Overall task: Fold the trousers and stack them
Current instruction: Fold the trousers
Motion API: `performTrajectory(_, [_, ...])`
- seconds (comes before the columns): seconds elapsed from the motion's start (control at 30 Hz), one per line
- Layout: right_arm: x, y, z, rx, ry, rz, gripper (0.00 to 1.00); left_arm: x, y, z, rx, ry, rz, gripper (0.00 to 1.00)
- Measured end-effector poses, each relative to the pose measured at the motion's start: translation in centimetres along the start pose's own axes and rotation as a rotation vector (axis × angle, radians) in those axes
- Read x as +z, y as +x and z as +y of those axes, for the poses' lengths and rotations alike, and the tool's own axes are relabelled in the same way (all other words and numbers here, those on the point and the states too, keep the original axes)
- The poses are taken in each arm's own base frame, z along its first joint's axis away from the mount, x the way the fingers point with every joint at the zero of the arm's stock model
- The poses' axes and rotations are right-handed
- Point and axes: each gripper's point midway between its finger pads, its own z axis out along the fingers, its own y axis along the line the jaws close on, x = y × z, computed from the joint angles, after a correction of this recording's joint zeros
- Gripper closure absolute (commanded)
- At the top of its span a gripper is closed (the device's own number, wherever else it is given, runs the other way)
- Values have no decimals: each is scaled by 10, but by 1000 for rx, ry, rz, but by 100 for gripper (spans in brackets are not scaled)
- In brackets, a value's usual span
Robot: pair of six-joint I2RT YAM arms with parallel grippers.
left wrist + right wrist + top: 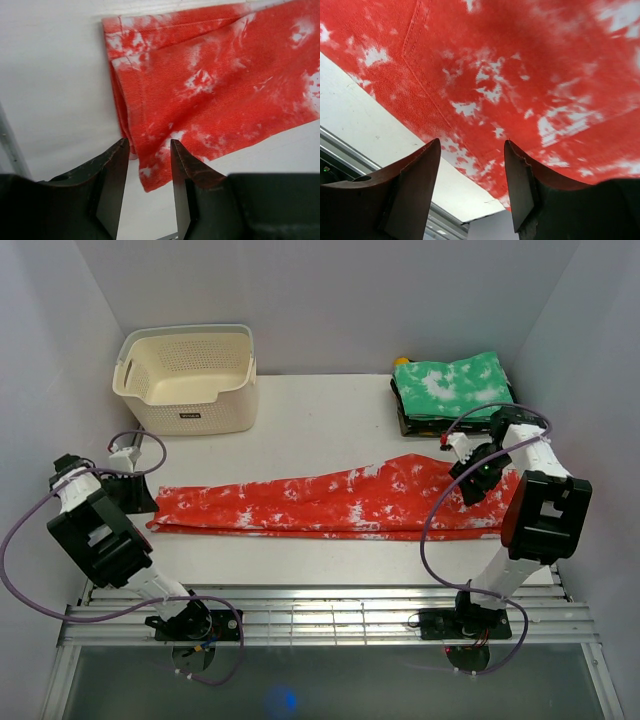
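The trousers, red-orange with white blotches, lie flat in a long narrow band across the middle of the table. In the left wrist view the leg ends lie just beyond my fingertips, layers stacked at the edge. My left gripper hovers at that left end, open, with nothing held. My right gripper hangs over the wide right end of the trousers, open, with cloth and bare table showing through the gap.
A cream perforated basket stands at the back left. A folded green cloth with white blotches tops a dark stack at the back right. Metal rails run along the near table edge. White walls close in on both sides.
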Motion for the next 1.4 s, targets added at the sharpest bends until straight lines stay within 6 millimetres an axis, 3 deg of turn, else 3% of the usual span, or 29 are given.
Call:
performTrajectory(0.1, [22, 14, 9, 64, -38, 54, 42, 11, 7, -8, -13, 17, 19, 51])
performTrajectory(0.23, [39, 31, 15, 131, -59, 122, 44, 24, -1, -6, -20, 14, 10, 49])
performTrajectory(0.43, [49, 43, 14, 174, -38, 167, 45, 48, 3, 2, -85, 28, 35, 45])
performTrajectory(0.67, [53, 48, 16, 187, -32, 182, 45, 57, -5, 4, -108, 31, 35, 42])
performTrajectory(0.73, [53, 48, 15, 190, -28, 184, 47, 56, -9, 4, -110, 31, 27, 48])
performTrajectory(0.83, [54, 49, 15, 189, -23, 187, 50, 57, -13, 1, -114, 43, 16, 67])
performTrajectory(0.87, [55, 50, 14, 188, -21, 189, 50, 57, -14, 0, -114, 48, 12, 79])
performTrajectory(1.0, [57, 51, 14, 187, -14, 193, 53, 57, -18, -3, -102, 56, 5, 100])
performTrajectory(1.4, [60, 55, 13, 162, 20, 197, 56, 49, -53, 8, -19, 4, -77, 97])
